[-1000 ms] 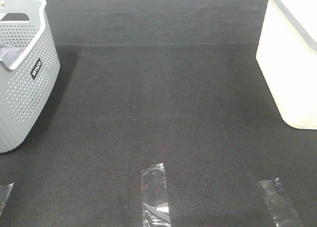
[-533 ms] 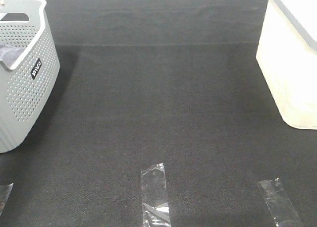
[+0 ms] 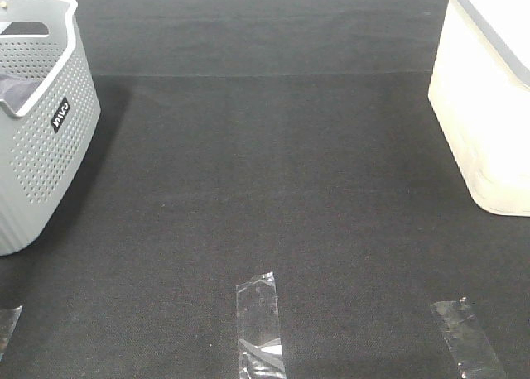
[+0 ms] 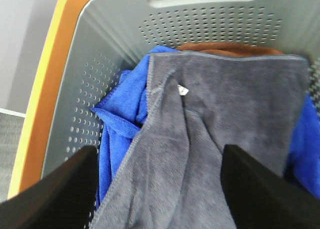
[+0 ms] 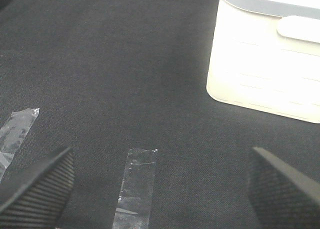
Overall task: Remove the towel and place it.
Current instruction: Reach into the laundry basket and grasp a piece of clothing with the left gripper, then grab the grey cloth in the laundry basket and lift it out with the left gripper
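The grey-lavender towel lies crumpled in the grey perforated basket, on top of a bright blue cloth and a brown cloth. A sliver of the towel shows inside the basket at the far left of the high view. My left gripper is open above the towel, its fingers wide apart, touching nothing. My right gripper is open and empty above the black mat. Neither gripper shows in the high view.
A cream-white bin stands at the right edge; it also shows in the right wrist view. Clear tape strips lie on the black mat near its front edge. Tape lies below the right gripper.
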Robot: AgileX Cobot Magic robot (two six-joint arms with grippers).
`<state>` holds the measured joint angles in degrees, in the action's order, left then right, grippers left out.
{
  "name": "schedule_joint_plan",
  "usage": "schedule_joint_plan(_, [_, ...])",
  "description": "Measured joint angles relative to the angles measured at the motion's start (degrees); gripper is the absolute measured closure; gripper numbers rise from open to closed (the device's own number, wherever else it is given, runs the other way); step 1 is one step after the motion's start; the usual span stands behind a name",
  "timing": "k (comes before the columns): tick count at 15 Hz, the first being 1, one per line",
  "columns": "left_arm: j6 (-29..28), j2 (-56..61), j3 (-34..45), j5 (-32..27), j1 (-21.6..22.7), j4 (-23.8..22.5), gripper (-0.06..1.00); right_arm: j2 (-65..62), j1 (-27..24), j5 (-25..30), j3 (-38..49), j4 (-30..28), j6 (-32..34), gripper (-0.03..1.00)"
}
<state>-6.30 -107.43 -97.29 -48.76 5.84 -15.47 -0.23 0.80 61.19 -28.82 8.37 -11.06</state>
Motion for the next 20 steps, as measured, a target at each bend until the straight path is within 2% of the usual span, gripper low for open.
schedule_joint_plan(5, [0.0,-14.2,-10.9,-1.4,2.8,0.0,0.28,0.0,0.0,0.0,0.0,0.0,0.0,0.1])
schedule_joint_plan(8, [0.0,-20.0,-15.2,1.2,3.2,0.9,0.28,0.0,0.0,0.0,0.0,0.0,0.0,0.1])
schedule_joint_plan(13, [0.0,-24.1,-15.9,7.3,3.2,5.2,0.3,0.0,0.0,0.0,0.0,0.0,0.0,0.1])
schedule_joint_plan(17, [0.0,-25.0,-15.9,7.9,3.2,6.5,0.53,0.0,0.0,0.0,0.0,0.0,0.0,0.1])
schedule_joint_plan(20, [0.0,-25.0,-15.9,7.9,3.2,6.6,0.78,0.0,0.0,0.0,0.0,0.0,0.0,0.1])
